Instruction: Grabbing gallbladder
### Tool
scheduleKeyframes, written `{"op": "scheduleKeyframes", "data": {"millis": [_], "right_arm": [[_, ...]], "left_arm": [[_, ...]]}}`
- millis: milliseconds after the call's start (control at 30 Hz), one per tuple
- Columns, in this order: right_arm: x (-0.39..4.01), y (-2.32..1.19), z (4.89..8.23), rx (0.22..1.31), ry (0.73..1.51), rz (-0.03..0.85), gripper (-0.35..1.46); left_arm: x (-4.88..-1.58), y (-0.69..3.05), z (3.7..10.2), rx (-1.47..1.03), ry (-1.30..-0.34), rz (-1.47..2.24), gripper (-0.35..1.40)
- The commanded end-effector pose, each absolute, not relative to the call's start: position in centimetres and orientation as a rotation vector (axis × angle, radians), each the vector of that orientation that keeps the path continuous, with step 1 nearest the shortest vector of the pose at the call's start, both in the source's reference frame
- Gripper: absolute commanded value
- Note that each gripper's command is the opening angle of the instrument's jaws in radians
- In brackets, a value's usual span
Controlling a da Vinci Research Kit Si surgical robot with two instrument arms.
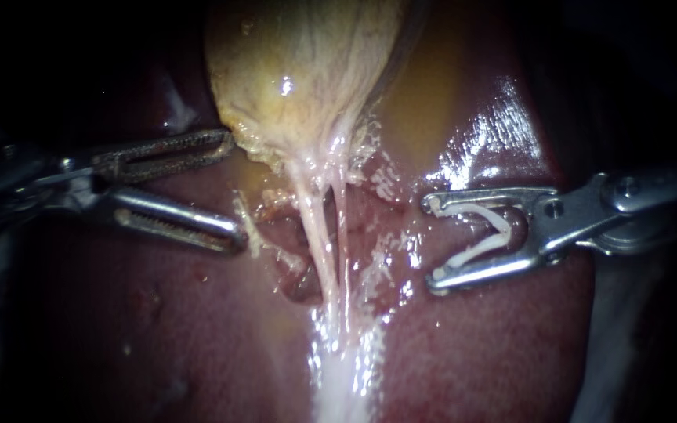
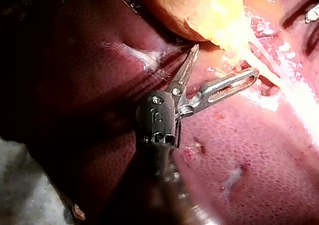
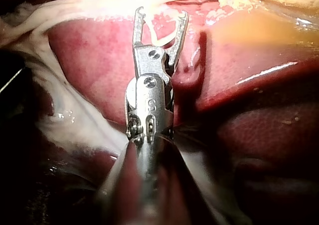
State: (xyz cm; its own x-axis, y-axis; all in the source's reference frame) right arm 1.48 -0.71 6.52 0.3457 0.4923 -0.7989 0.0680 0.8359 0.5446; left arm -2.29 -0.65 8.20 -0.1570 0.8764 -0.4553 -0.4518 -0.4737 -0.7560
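Left instrument (image 1: 233, 188): jaws spread wide, nothing between them. The upper toothed jaw lies right at the lower left edge of the gallbladder (image 1: 307, 70), the lower one over bare liver (image 1: 158, 329).

Across the way, the right instrument (image 1: 432, 243) has its jaws held apart around a white clip (image 1: 479, 251), one leg of it against each jaw. It sits over glistening liver, clear of the gallbladder.

The gallbladder, tan and bulging, sits at the top of the endoscope view, narrowing into pale stringy tissue (image 1: 327, 243) that runs down between the two instruments.
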Motion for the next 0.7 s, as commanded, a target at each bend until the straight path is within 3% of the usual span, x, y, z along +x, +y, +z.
{"op": "scheduleKeyframes", "data": {"millis": [33,467,633,700], "right_arm": [[1.48,-0.71,6.52,0.545,1.201,0.294,0.5],[1.48,-0.72,6.51,0.545,1.201,0.294,0.5],[1.48,-0.72,6.51,0.545,1.201,0.293,0.5],[1.48,-0.72,6.51,0.545,1.201,0.293,0.5]], "left_arm": [[-2.32,-0.63,8.21,-1.127,-0.566,1.783,1.01],[-2.56,-0.43,8.27,-1.093,-0.59,1.73,0.74],[-2.52,-0.4,8.32,-1.088,-0.596,1.72,0.52],[-2.5,-0.4,8.33,-1.086,-0.599,1.716,0.34]]}}
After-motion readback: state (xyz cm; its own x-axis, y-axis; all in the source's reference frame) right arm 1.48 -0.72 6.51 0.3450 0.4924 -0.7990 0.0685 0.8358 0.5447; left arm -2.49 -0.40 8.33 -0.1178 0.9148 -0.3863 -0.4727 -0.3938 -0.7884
